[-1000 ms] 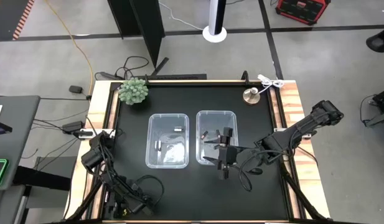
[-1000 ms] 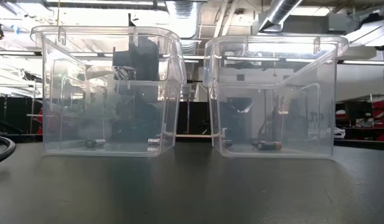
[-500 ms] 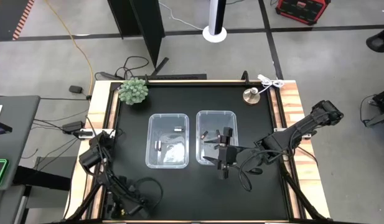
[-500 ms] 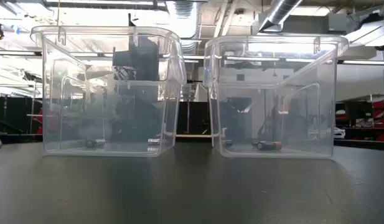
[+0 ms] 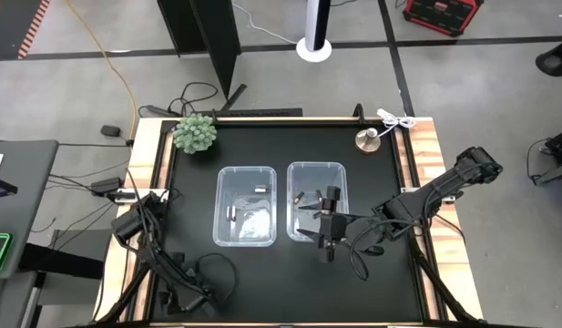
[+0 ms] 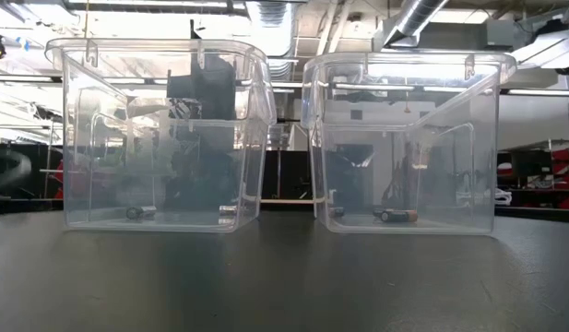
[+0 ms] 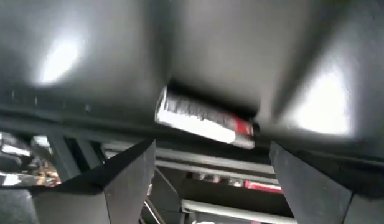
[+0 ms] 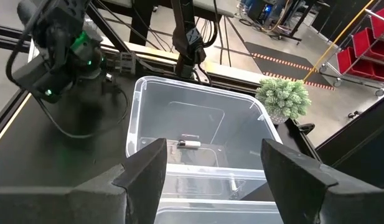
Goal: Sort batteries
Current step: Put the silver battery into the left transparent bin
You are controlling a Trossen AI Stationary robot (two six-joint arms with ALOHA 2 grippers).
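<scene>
Sorting batteries into two clear bins on the black bench (image 5: 390, 182).

Folded at the near left corner: left end effector (image 7: 210, 180), fingers spread wide, holding nothing. In left bin (image 5: 246, 173): silvery-white batteries (image 5: 261, 189). In right bin (image 5: 316, 168): dark battery with copper-orange end (image 6: 396, 216). Hovering over right bin's near edge: right end effector (image 8: 210, 180), fingers wide apart, holding nothing.

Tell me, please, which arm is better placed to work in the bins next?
The right: its gripper, open, hangs over the right bin. The left gripper sits at the table's left edge.
</scene>
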